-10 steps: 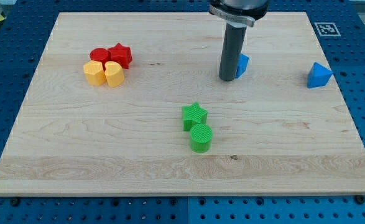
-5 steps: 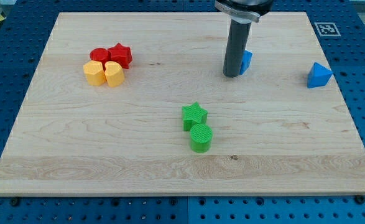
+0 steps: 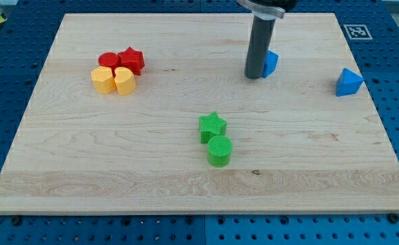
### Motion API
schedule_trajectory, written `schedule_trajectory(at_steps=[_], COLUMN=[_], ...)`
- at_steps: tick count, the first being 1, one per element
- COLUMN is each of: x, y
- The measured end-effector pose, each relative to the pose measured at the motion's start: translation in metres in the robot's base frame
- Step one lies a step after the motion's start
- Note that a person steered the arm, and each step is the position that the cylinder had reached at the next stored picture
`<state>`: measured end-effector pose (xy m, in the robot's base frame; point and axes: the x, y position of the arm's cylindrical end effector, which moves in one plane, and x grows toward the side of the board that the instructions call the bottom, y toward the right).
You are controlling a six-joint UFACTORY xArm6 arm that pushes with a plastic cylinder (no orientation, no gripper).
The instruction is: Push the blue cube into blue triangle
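The blue cube [image 3: 270, 63] sits near the view's top, right of centre, mostly hidden behind my rod. My tip [image 3: 254, 76] rests on the board against the cube's left side. The blue triangle [image 3: 348, 82] lies at the view's right, well apart from the cube, near the board's right edge.
A green star [image 3: 212, 126] and a green cylinder [image 3: 219, 150] touch each other at the centre. A red cylinder [image 3: 108, 61], red star [image 3: 131, 60], yellow hexagon [image 3: 102, 79] and yellow block [image 3: 124, 80] cluster at the upper left. The wooden board [image 3: 83, 170] ends near the triangle.
My tip has moved to the right and toward the view's top, and the blue cube has shifted slightly the same way.
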<state>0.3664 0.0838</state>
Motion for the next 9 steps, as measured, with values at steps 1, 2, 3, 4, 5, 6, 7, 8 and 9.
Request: schedule_trajectory(at_steps=[1,2,3,4,5,6,7,8,9], x=[-0.017,-0.021,-0.021,-0.021,-0.021,-0.021,-0.018,-0.008,-0.003], y=[-0.010,0.022,0.034,0.039,0.045,0.059,0.070,0.080,0.089])
